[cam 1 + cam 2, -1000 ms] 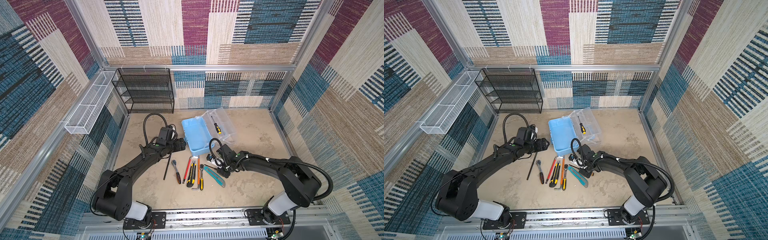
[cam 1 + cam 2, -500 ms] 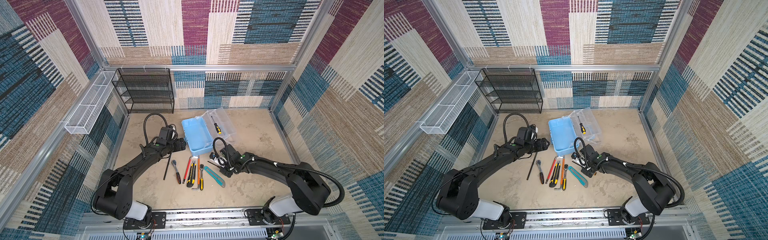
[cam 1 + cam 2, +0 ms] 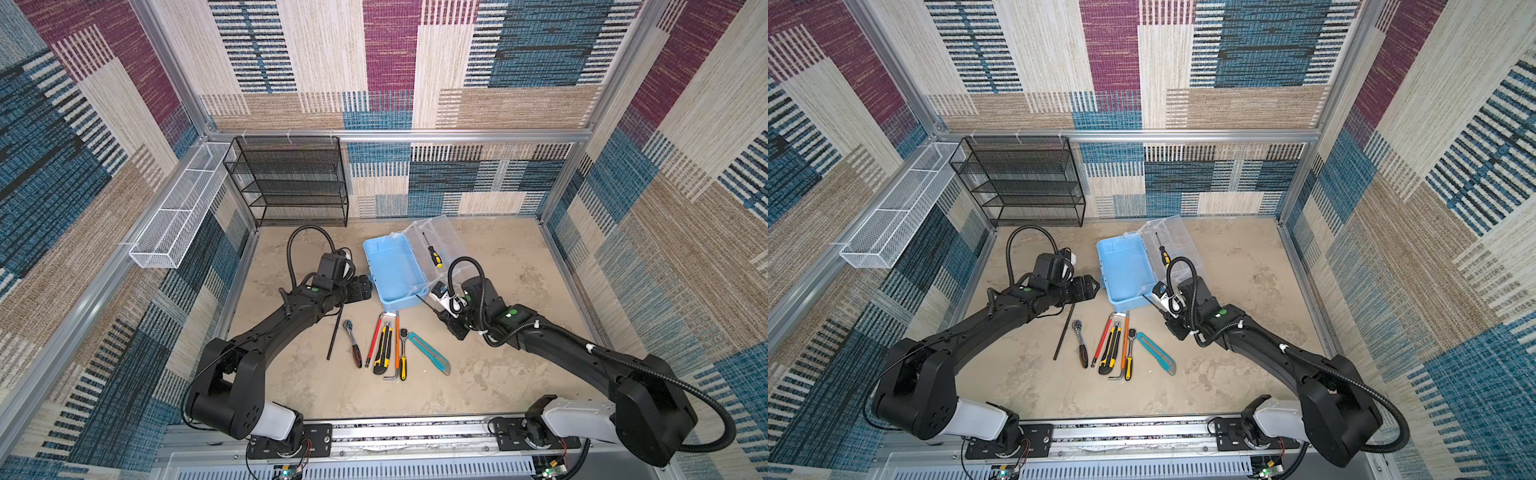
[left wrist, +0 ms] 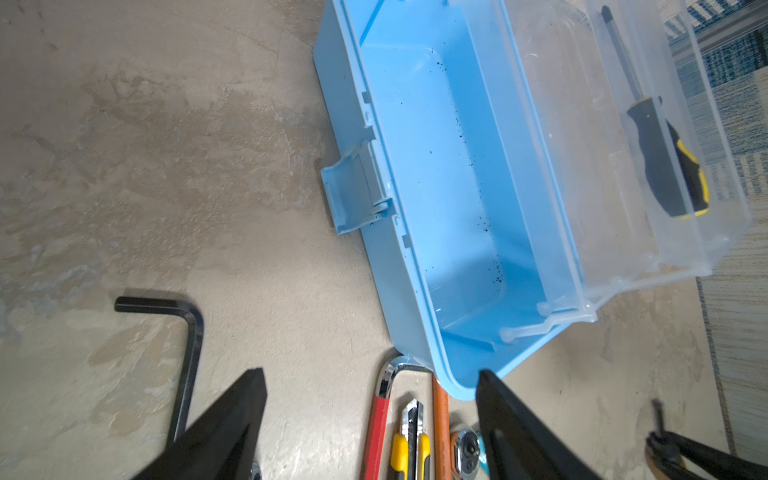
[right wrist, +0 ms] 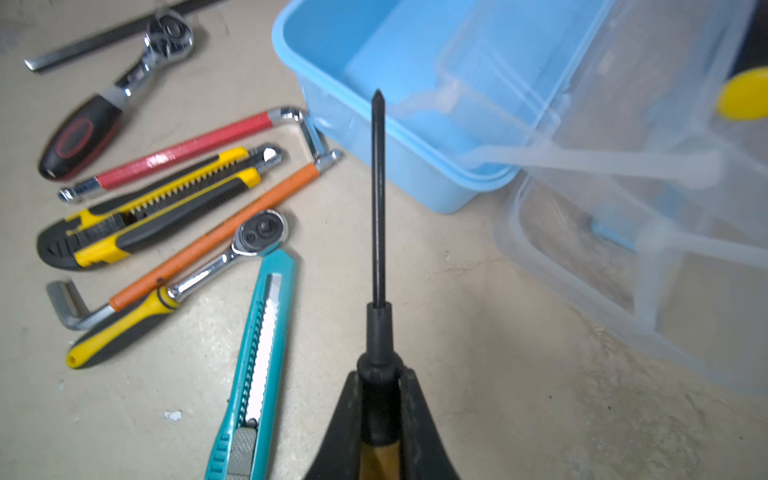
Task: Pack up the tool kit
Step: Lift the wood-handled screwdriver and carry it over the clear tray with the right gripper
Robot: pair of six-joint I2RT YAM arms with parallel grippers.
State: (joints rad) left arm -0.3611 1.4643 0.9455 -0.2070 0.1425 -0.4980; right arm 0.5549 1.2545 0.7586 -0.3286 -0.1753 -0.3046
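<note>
The box [image 3: 390, 270] sits mid-desk [image 3: 498, 374], its lid [image 3: 446, 245] open just to its right with a screwdriver [image 3: 434, 258] in it; loose tools [image 3: 382, 347] lie in a row before the box; a rack [image 3: 291, 183] stands behind, left

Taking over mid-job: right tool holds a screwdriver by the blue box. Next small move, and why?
Probably ease the right tool forward and right until the screwdriver is over the open lid, beside the other one: it grips the handle, and the tip points at the open box's corner, not yet over the lid.

Black jointed arms [image 3: 270, 328], white base housings [image 3: 274, 419], green wrist dots [image 3: 316, 289], ribbed cables [image 3: 309, 227], wedge-fingered left pincer [image 4: 370, 371]
</note>
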